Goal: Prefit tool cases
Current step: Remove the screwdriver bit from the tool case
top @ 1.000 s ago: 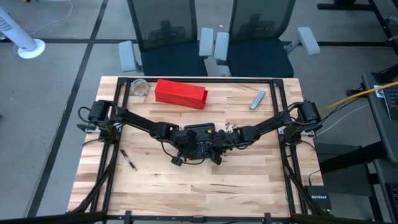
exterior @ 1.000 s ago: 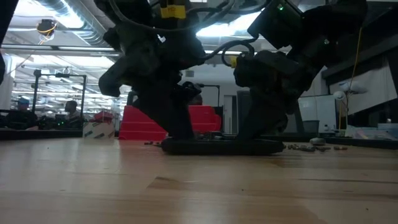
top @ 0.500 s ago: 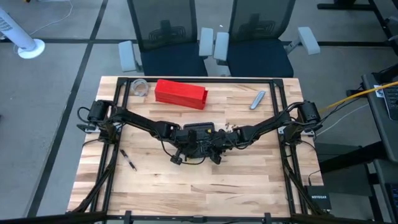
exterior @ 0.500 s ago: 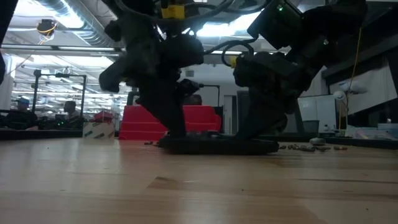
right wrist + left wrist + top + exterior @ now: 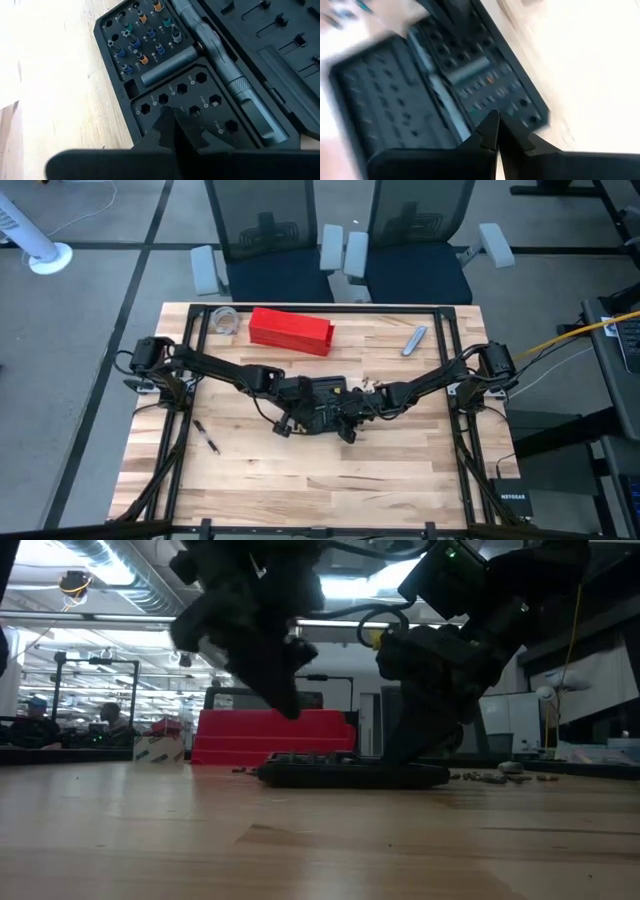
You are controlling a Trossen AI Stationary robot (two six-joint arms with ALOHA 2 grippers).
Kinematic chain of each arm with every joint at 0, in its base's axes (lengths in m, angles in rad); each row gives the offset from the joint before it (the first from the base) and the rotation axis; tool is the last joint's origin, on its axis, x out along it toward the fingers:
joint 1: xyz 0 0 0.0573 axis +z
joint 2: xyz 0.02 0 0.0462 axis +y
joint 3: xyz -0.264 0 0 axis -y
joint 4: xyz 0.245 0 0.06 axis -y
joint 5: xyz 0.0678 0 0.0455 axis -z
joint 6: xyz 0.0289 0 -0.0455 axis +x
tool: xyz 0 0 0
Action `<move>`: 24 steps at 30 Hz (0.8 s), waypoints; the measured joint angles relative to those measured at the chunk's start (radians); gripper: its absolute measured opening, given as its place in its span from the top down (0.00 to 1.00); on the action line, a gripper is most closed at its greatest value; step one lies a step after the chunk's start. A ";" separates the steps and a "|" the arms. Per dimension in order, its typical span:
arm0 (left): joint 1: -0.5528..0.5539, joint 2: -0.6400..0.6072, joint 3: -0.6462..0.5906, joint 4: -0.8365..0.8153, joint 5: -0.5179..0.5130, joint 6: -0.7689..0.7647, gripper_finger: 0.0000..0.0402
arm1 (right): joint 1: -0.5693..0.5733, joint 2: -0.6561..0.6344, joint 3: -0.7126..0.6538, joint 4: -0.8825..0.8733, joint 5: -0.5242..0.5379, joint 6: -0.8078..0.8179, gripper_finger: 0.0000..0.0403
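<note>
1. Both sets of jaws are closed with nothing between them: the left gripper [image 5: 496, 131] shows its fingertips pressed together above the case, and the right gripper [image 5: 170, 122] shows the same, its tips meeting just over the socket tray.

2. You are working on the wooden table [image 5: 400, 470], with both arms reaching in to its middle. From the low view, the left gripper [image 5: 285, 690] hangs clear above the case, while the right one [image 5: 405, 745] sits low, at or just over the case; whether it touches, you cannot tell.

3. The red box [image 5: 290, 330] lies toward the far edge, well apart from the work, with a clear round container [image 5: 224, 320] beside it and a grey tool [image 5: 414, 340] to the other side. A pen [image 5: 207, 437] lies near the left arm's base.

4. The tool case [image 5: 200, 75] lies open and flat at the table's middle [image 5: 322, 398]. One half holds a metal driver handle [image 5: 215, 60], coloured bits [image 5: 145, 35], and hex sockets [image 5: 200, 107], most of them empty.

5. Loose bits [image 5: 495, 777] lie scattered on the table just beside the case.

6. Judging by the empty sockets, you are mid-fitting. Your next move likely calls for opening one gripper, fetching a loose bit, and seating it upright in a vacant socket.
</note>
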 joint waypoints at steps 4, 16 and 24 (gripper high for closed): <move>-0.016 0.000 -0.001 -0.037 0.025 0.011 0.99 | 0.001 0.000 0.000 0.003 0.005 0.000 1.00; -0.026 0.067 0.012 0.048 0.023 0.241 0.73 | 0.000 0.000 0.000 0.005 -0.004 -0.001 1.00; -0.026 0.155 0.110 -0.069 0.020 0.327 0.73 | 0.000 0.000 0.000 0.006 -0.004 -0.001 1.00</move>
